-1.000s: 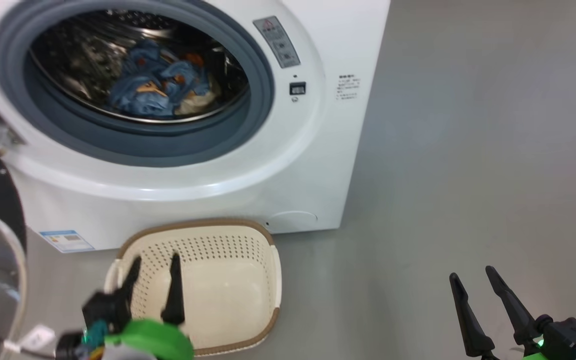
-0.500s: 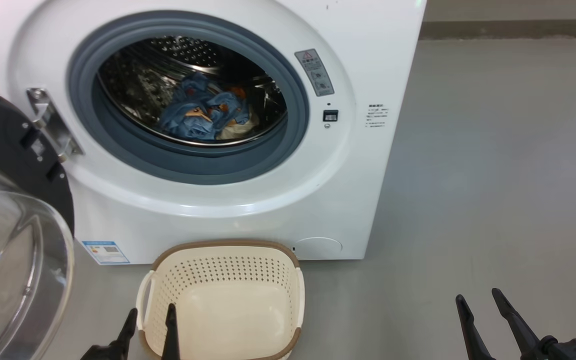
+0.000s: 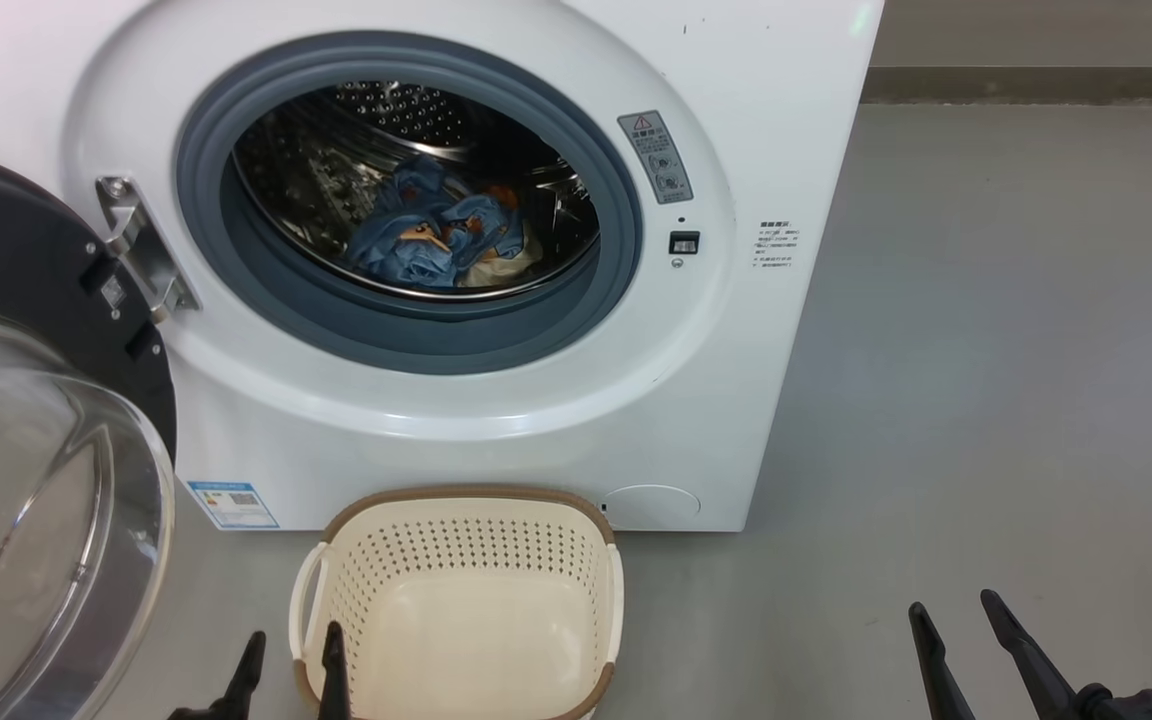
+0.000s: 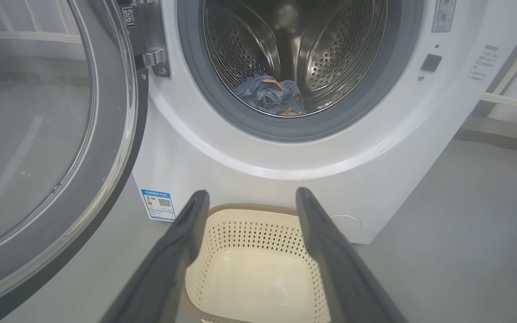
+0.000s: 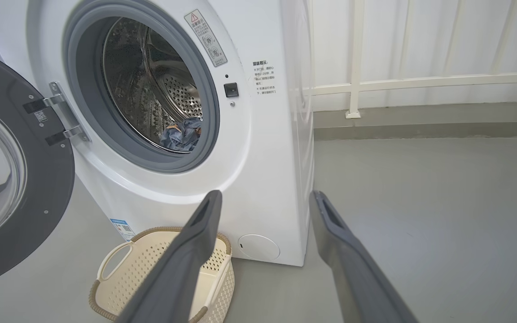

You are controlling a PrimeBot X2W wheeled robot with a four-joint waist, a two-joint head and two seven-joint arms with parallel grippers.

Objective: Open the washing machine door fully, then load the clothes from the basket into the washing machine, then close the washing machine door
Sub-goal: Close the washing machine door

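Blue-and-orange fabric clothes (image 3: 436, 245) lie inside the white boxy washing machine (image 3: 496, 440). The left tool (image 3: 295, 632) and right tool (image 3: 952, 600) gape, empty.

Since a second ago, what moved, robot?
Mostly my head camera moved, so the whole picture shifted. My left gripper drew back from over the basket to its near left corner. Nothing was grabbed or dropped. The clothes stayed in the washing machine, the door stayed open, and the right gripper stayed open.

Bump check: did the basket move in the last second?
No. The basket still sits between the blue label and round cap on the washing machine; the camera shifted.
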